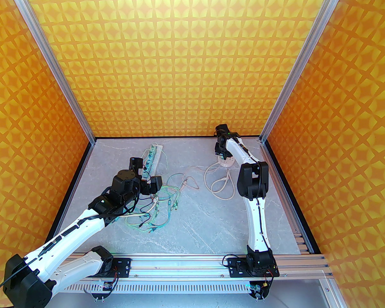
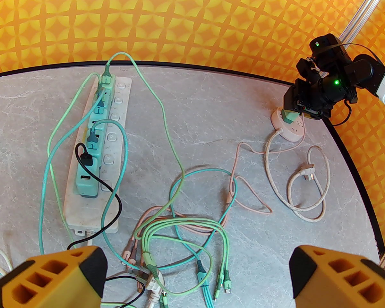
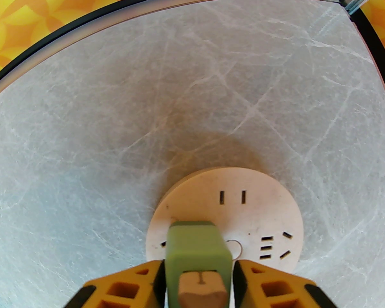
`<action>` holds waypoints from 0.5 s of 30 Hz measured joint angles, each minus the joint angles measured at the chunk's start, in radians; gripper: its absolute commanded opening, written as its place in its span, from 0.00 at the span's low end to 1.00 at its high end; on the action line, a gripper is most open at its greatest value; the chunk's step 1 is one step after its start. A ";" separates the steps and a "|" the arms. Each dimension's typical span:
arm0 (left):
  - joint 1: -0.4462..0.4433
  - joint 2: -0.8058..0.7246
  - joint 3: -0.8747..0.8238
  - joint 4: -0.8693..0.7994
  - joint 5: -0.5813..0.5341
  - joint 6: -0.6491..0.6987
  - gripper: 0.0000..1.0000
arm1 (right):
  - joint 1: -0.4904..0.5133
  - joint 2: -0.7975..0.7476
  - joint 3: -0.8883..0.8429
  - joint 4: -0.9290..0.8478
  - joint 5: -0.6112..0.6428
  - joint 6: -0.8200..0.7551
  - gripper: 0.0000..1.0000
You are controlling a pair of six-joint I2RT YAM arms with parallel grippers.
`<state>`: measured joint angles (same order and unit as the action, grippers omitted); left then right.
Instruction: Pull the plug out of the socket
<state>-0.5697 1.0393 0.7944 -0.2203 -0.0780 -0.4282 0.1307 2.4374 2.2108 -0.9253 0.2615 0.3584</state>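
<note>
A green plug (image 3: 195, 249) stands in the round pinkish-white socket (image 3: 253, 210) at the table's far right, with a tan connector in its top. My right gripper (image 3: 198, 263) has come down over it, and its yellow fingers (image 3: 131, 287) press the plug's two sides. From the left wrist view the same plug (image 2: 288, 115) sticks out of the socket (image 2: 292, 133) under the right gripper (image 2: 303, 104). In the top view the socket (image 1: 226, 163) sits below the right gripper (image 1: 220, 154). My left gripper (image 2: 195, 258) hangs open above a cable tangle, holding nothing.
A long white power strip (image 2: 96, 159) with several teal plugs lies at the far left. Green, teal and pink cables (image 2: 179, 229) sprawl over the middle. The socket's own pink cord (image 2: 308, 184) loops in front of it. The back wall and right edge stand close to the socket.
</note>
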 measured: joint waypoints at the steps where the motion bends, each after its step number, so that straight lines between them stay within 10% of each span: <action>1: 0.000 0.000 0.000 0.000 0.000 0.000 0.99 | 0.001 -0.002 -0.002 0.003 -0.003 -0.005 0.25; 15: 0.000 0.000 0.000 0.000 0.000 0.000 0.99 | 0.117 -0.167 -0.257 0.050 -0.050 -0.051 0.23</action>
<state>-0.5697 1.0393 0.7944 -0.2199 -0.0780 -0.4286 0.2481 2.2704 1.9537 -0.8749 0.2115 0.3069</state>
